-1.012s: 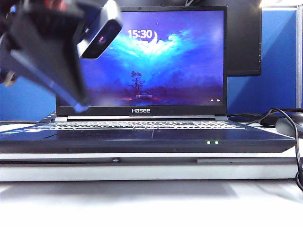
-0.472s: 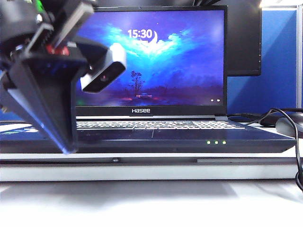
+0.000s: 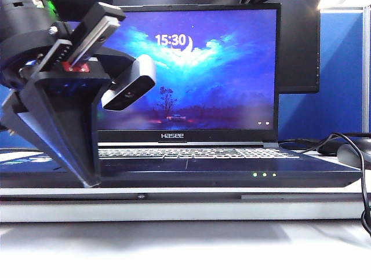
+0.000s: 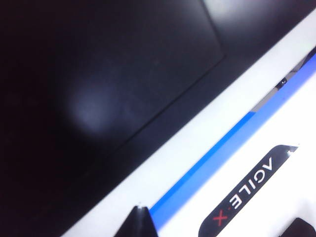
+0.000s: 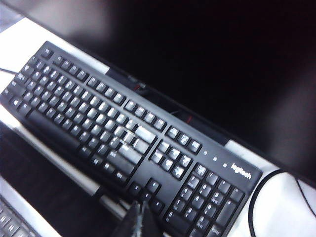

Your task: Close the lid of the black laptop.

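Note:
The black laptop stands open on the table, its lid upright with the blue night wallpaper and a 15:30 clock lit. My left gripper hangs in front of the laptop's left side, pointing down, its tip level with the front edge. In the left wrist view the left gripper shows as one closed point over a white strip beside a dark panel. My right gripper is outside the exterior view. It is shut on nothing, above a dark silver-edged band next to a separate black keyboard.
A larger black monitor stands behind the laptop at the right. A mouse and its black cable lie at the right edge. The laptop rests on a white board. A blue partition closes the back.
My left gripper has come down, from the upper left corner to in front of the laptop's left side. The lid looks slightly larger in view.

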Robot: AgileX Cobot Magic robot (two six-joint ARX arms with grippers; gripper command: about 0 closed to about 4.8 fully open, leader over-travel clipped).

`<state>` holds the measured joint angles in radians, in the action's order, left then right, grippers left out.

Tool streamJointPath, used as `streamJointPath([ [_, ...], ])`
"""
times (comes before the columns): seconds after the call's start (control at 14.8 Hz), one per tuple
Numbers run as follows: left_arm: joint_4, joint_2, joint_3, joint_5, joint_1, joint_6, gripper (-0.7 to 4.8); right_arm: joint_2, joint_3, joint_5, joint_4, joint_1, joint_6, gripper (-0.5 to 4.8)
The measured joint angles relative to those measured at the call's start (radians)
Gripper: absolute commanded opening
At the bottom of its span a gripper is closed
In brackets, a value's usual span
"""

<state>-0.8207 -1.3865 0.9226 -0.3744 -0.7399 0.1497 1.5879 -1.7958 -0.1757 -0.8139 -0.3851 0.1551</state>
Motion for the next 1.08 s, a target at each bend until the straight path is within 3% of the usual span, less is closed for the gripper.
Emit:
streamJointPath([
  [0.81, 0.046, -0.001, 0.0, 0.0, 0.0, -0.003, -0.05, -0.042, 0.008, -0.003, -0.334, -0.067, 0.029, -0.05],
  [1.08, 0.063, -0.001, 0.0, 0.0, 0.0, -0.003, -0.05, -0.046, 0.01, 0.007, -0.412, -0.165, 0.026, -0.05],
])
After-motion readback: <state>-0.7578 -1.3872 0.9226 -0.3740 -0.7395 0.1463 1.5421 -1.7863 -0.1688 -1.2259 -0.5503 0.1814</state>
